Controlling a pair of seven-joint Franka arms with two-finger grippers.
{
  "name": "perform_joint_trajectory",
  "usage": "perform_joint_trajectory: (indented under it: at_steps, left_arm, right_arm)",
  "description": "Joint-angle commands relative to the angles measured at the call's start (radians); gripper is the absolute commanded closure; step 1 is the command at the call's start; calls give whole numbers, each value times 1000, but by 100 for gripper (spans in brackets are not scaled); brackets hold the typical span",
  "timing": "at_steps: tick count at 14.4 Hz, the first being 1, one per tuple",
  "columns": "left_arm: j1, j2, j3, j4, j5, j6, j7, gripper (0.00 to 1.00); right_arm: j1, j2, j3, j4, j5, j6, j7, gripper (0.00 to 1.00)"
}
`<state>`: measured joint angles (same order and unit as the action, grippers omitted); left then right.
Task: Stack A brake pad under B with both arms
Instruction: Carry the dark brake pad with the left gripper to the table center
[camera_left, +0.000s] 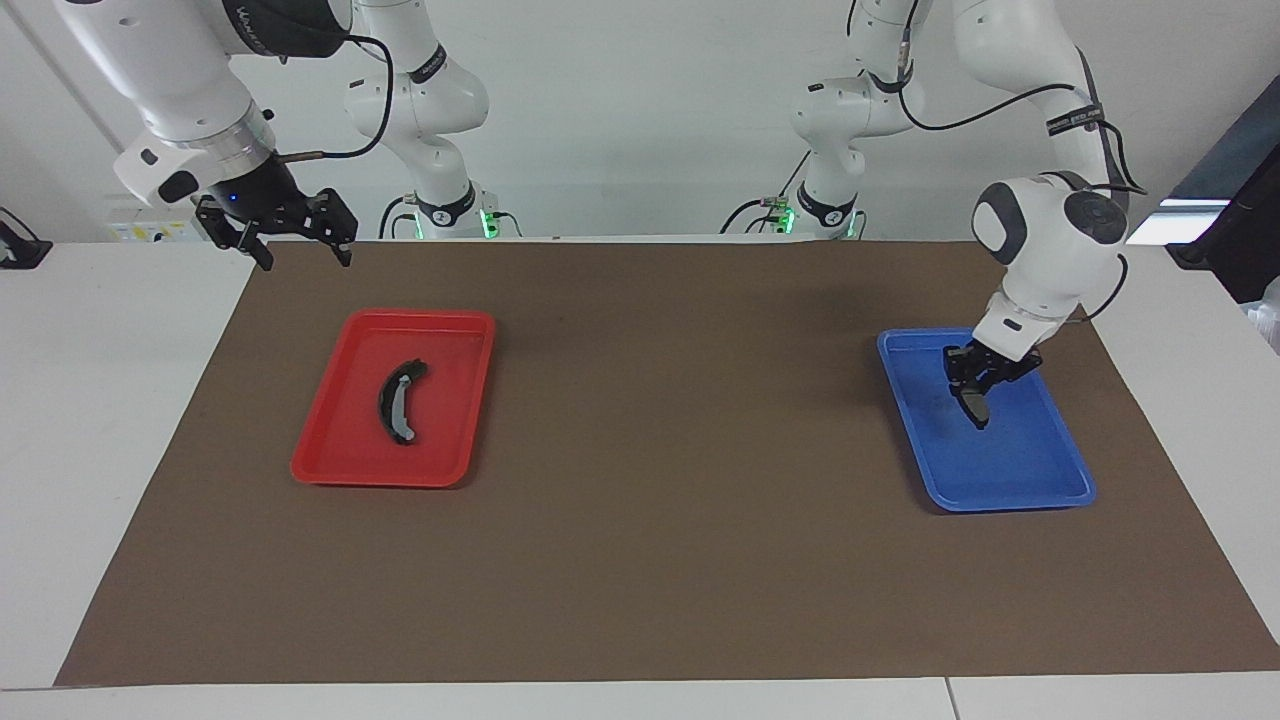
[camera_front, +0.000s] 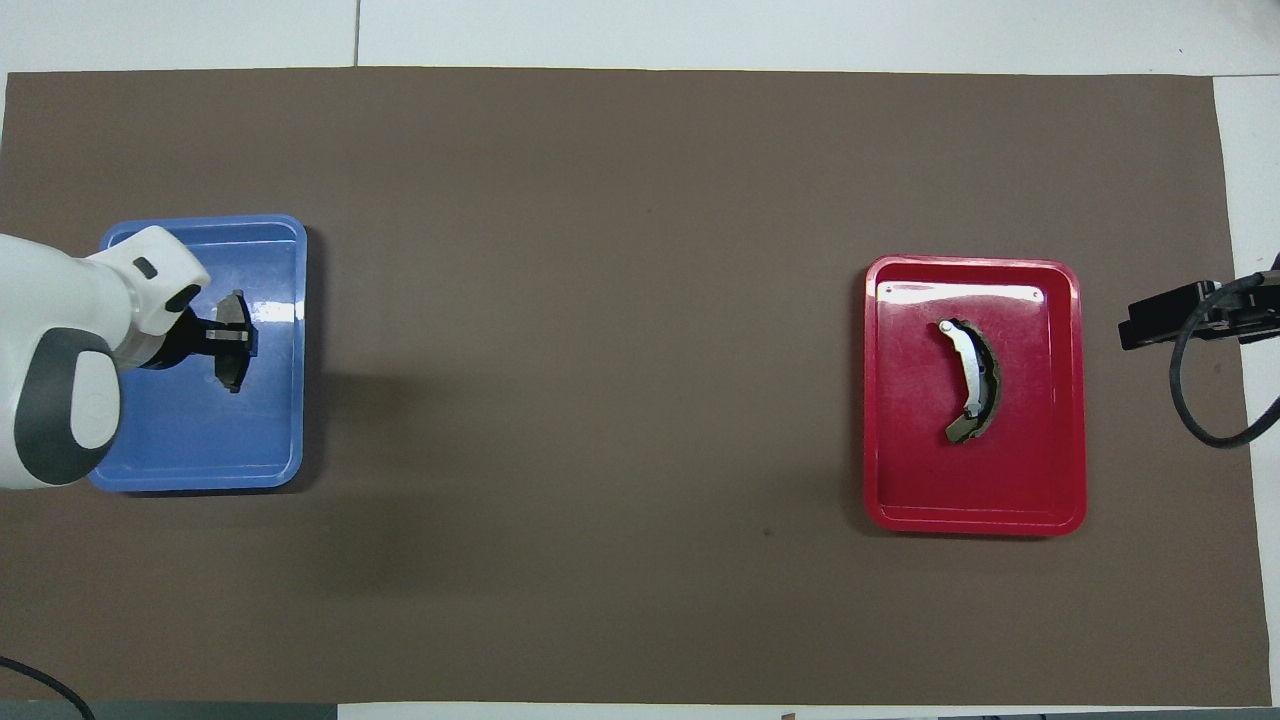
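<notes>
One A brake pad (camera_left: 974, 404) in left gripper (camera_left: 972, 378), mid-tray.

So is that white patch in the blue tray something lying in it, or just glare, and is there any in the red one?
Just glare: in the overhead view a bright streak of reflected light lies on the blue tray floor beside the short pad in the left gripper; the red tray has a similar white strip. In the facing view both trays look nearly glare-free, and soft shadows fall on the brown mat.
</notes>
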<state>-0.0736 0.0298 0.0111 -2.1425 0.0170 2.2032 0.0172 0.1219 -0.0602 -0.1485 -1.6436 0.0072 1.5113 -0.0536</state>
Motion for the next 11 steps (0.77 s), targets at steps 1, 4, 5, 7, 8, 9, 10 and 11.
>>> perform_joint_trajectory:
  at_steps: [1, 4, 5, 7, 8, 9, 10, 11]
  left_arm:
    - [-170, -2, 9, 10, 14, -28, -220, 99]
    - [-342, 25, 9, 12, 14, 9, -418, 99]
    - [-395, 41, 9, 12, 14, 35, -468, 99]
    - [-472, 90, 9, 39, 14, 78, -557, 99]
    - [-495, 116, 9, 61, 14, 82, -581, 99]
    - [-518, 145, 9, 88, 14, 88, -597, 99]
    - [-526, 183, 9, 120, 14, 93, -617, 99]
    - [-537, 206, 9, 142, 14, 95, -631, 99]
  right_arm:
    - [-7, -15, 3, -7, 5, -16, -31, 0]
    - [-7, -15, 1, -7, 5, -16, -31, 0]
    - [-7, -15, 3, -7, 5, -16, -31, 0]
    - [-7, -15, 3, -7, 4, -16, -31, 0]
    - [-7, -15, 3, -7, 5, -16, -31, 0]
    - [-7, -15, 3, -7, 5, -16, -31, 0]
    - [-7, -15, 3, -7, 5, -16, -31, 0]
    - [-7, -15, 3, -7, 5, -16, -31, 0]
